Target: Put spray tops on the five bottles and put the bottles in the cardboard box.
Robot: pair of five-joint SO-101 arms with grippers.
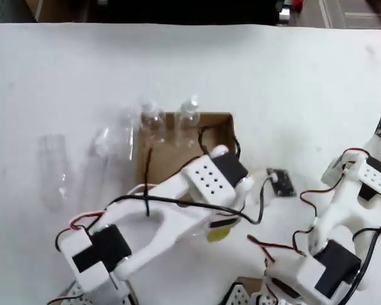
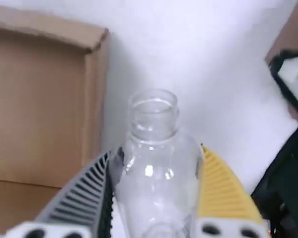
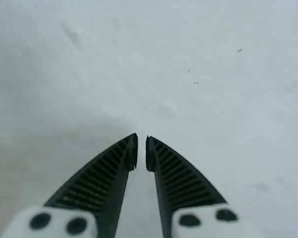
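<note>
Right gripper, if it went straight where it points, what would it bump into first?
Most likely the white table: the right gripper points at its bare top in the wrist view. How far away that is, I can't tell.

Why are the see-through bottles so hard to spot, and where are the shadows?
High view: the clear bottles lying on the white table almost melt into it. Left wrist view: the bottle in the left gripper has a small bright glint; the cardboard box casts a soft shadow.
</note>
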